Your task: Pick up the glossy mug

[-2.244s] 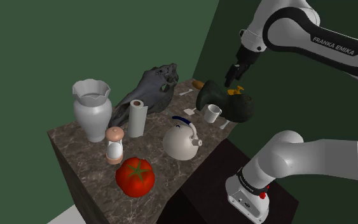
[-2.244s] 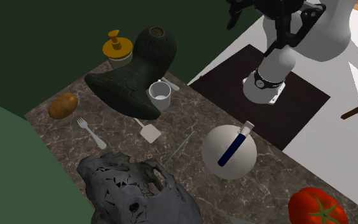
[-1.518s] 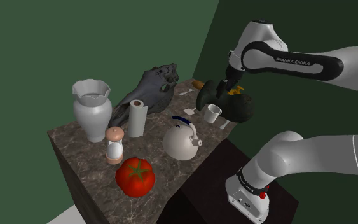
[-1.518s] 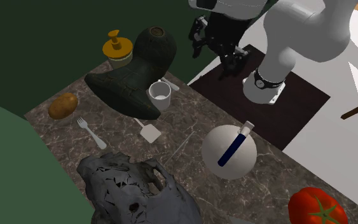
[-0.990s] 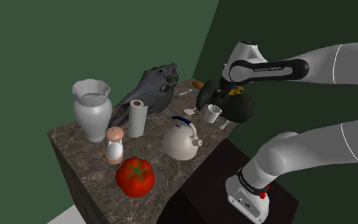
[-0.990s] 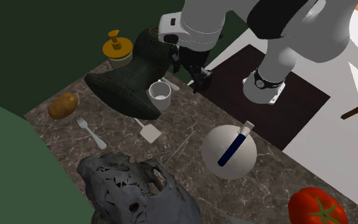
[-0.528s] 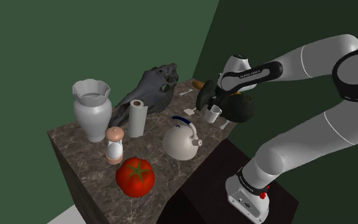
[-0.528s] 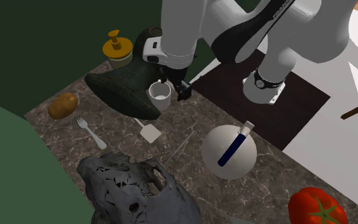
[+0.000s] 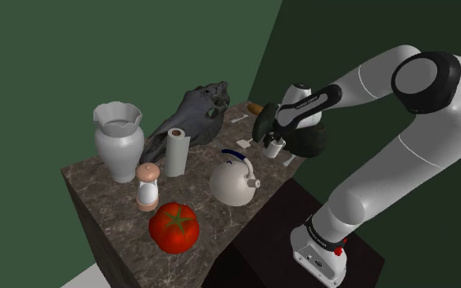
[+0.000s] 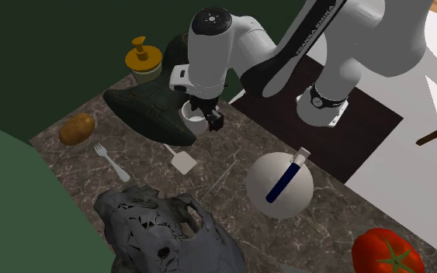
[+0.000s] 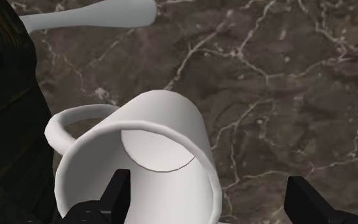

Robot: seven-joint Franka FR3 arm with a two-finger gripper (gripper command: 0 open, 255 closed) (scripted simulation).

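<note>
A glossy white mug (image 11: 165, 159) stands upright on the dark marbled counter (image 11: 285, 83), its handle toward the dark boot (image 11: 6, 127). My gripper (image 11: 208, 191) hangs open just above the mug. One finger (image 11: 117, 188) is over the mug's opening and the other (image 11: 298, 194) is outside its wall, neither touching. In the second exterior view the gripper (image 10: 199, 116) covers most of the mug (image 10: 190, 116). In the shoulder view the gripper (image 9: 276, 141) sits over the mug (image 9: 273, 150) near the counter's far right edge.
The boot (image 10: 150, 108) stands right beside the mug. A small spatula (image 10: 179, 159), a fork (image 10: 109, 161), a potato (image 10: 77, 129) and a yellow dispenser (image 10: 143, 58) lie close. A white kettle (image 9: 235, 182), tomato (image 9: 174, 227), dark skull (image 9: 192, 114), paper roll (image 9: 177, 152) and vase (image 9: 119, 139) crowd the counter.
The arm has swung down from above the counter's far right corner onto the mug. The fingers have stayed open and the mug has not moved.
</note>
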